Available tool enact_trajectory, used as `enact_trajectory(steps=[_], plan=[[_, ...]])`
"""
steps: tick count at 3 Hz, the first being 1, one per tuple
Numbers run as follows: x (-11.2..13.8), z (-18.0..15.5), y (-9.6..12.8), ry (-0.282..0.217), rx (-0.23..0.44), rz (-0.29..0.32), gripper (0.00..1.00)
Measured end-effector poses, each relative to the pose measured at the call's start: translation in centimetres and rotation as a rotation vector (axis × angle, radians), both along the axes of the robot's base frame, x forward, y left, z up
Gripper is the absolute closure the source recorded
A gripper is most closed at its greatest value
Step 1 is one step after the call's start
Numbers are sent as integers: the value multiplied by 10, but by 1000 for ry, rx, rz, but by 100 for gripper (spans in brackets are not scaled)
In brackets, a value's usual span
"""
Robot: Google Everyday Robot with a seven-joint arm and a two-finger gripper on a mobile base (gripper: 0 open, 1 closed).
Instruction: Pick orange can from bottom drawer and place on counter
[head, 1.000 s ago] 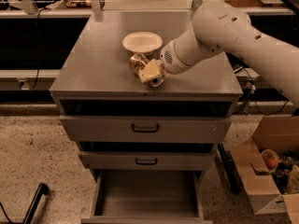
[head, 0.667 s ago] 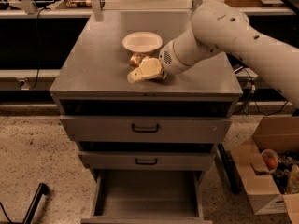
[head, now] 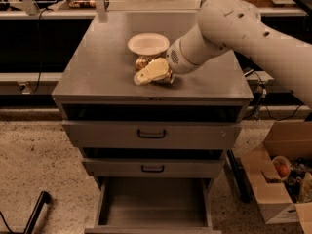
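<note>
The orange can (head: pixel 143 62) lies on its side on the counter (head: pixel 97 69), just in front of the white bowl (head: pixel 148 44) and touching or nearly touching it. My gripper (head: pixel 150 73) lies low over the counter right in front of the can, its cream tip pointing left, and covers the can's lower part. I cannot tell whether it still grips the can. The white arm (head: pixel 229 28) reaches in from the right. The bottom drawer (head: pixel 153 201) is pulled out, with nothing in its grey interior.
Two upper drawers with black handles (head: pixel 151 134) are closed. An open cardboard box (head: pixel 275 189) with items stands on the floor at the right. A black cable and stand leg (head: pixel 34 211) lie at lower left. Shelves run behind the cabinet.
The gripper has turned, its tip swinging left in front of the can. The can and bowl stay in place.
</note>
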State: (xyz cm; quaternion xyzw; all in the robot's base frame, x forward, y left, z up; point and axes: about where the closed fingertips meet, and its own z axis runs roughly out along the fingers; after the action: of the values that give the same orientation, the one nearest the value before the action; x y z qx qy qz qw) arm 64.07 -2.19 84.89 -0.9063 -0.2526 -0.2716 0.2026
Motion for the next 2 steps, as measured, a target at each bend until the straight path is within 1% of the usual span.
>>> enact_trajectory(steps=[1, 2], plan=[[2, 16, -10, -9, -37, -50, 0], [4, 39, -30, -8, 1, -88, 0]])
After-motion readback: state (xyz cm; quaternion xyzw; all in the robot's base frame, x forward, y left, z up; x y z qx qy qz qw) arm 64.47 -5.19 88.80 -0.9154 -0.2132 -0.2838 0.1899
